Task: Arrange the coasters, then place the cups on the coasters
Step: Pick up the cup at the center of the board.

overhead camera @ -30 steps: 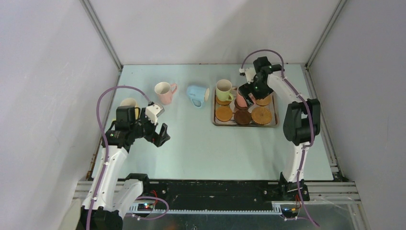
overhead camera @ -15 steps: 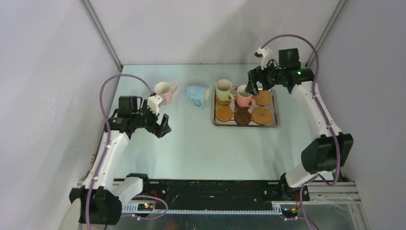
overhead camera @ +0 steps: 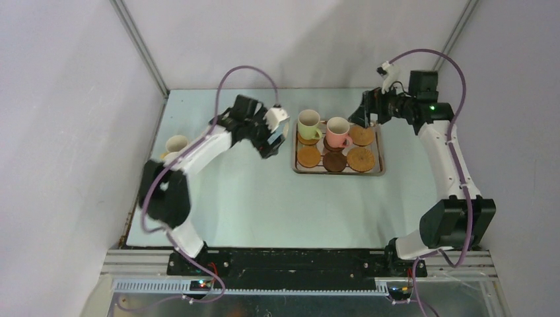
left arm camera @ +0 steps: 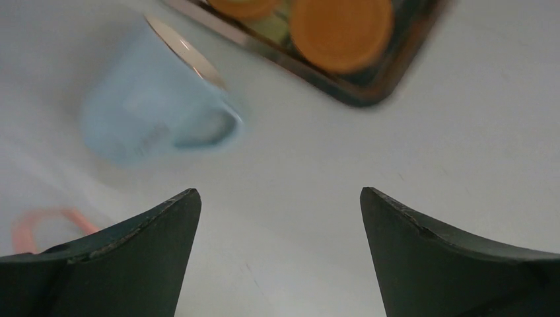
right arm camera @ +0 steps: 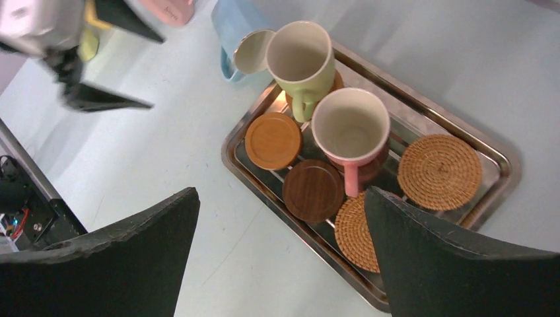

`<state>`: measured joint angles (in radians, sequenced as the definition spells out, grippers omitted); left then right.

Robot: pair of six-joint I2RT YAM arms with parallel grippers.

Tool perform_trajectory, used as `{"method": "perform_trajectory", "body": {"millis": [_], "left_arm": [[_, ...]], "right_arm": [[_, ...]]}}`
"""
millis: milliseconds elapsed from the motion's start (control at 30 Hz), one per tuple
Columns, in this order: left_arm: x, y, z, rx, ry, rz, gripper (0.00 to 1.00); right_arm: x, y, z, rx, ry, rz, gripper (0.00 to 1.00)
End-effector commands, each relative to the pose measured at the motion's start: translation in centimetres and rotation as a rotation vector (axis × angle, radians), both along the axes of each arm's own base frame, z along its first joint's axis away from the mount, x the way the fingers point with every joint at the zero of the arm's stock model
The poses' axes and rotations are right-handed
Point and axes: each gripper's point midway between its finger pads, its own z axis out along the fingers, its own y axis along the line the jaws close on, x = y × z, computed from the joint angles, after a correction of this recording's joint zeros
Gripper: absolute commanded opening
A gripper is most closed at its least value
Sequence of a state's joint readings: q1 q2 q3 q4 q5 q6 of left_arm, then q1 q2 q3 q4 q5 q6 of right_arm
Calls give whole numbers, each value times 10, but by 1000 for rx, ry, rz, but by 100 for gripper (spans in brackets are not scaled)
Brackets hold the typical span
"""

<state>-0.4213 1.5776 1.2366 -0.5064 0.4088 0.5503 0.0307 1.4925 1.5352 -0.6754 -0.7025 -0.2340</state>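
Overhead view, 2 wrist closeups, tray [overhead camera: 338,174] shared

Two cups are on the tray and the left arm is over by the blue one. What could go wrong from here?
1. The blue cup lies on its side close to the steel tray; the open left gripper may roll it away or into the tray instead of gripping it.
2. The green cup and pink cup stand close together, so a third could knock them.
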Motion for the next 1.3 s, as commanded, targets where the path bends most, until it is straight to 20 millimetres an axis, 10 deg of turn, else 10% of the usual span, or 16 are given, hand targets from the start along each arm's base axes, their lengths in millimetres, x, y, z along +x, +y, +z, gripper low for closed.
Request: {"method": "perform_trajectory", "body": {"millis": [0,567,967,1267], "left_arm": [[68,-24,-33,94,92,104,98],[75,-57,-97,37,305,271,92],[107,-61,-8,-118,55,296,95],[178,-44,9,-170,22,572,100]], "right_arm": [[-11,-14,47,57,-134,-28,99],[-11,16,32,59,-106,35,99],[-8,18,26,49,-89,34,99],[-4,21,18,39,-69,33,99]]}}
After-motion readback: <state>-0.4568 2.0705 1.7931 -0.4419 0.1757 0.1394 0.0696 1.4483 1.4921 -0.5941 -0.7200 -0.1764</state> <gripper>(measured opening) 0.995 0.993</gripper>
